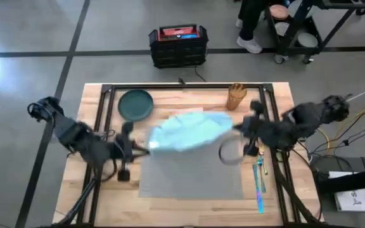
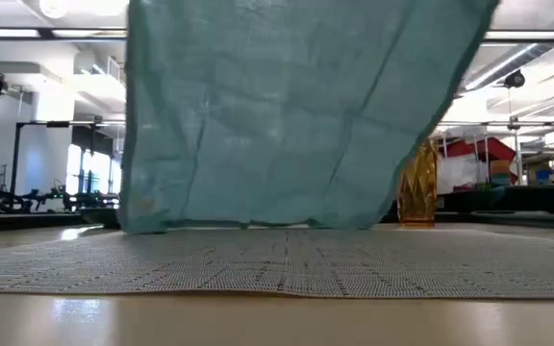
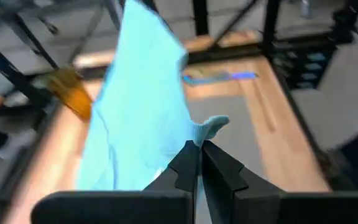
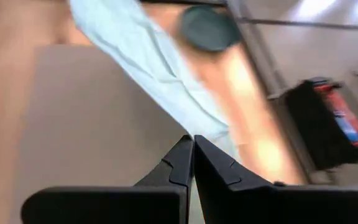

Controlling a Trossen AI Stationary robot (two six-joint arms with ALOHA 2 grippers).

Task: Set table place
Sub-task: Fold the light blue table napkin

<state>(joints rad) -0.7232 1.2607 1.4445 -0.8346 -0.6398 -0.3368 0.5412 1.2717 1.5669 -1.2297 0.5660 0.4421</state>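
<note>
A teal cloth napkin (image 1: 189, 132) hangs spread between my two grippers above the far part of the grey woven placemat (image 1: 192, 174), which lies flat on the wooden table (image 1: 106, 190). My left gripper (image 1: 146, 147) is shut on the napkin's left end, and my right gripper (image 1: 238, 126) is shut on its right end. In the low view the napkin (image 2: 287, 115) hangs like a curtain with its lower edge close over the placemat (image 2: 277, 259); whether the two touch, I cannot tell. A dark green plate (image 1: 135, 104) rests on the table at the far left. My left gripper pinches a corner of the napkin (image 3: 205, 129) between its two shut fingers, coming in level from the table's left. The cloth rises away from the fingers and spreads toward the other arm. My right gripper pinches the napkin's opposite edge (image 4: 219, 134) between its shut fingers, coming from the table's right. From there the cloth runs as a stretched band toward the left arm.
A golden cup (image 1: 236, 96) stands at the far right of the table. Shiny cutlery lies to the placemat's right. A black crate (image 1: 178, 44) stands on the floor beyond the far edge.
</note>
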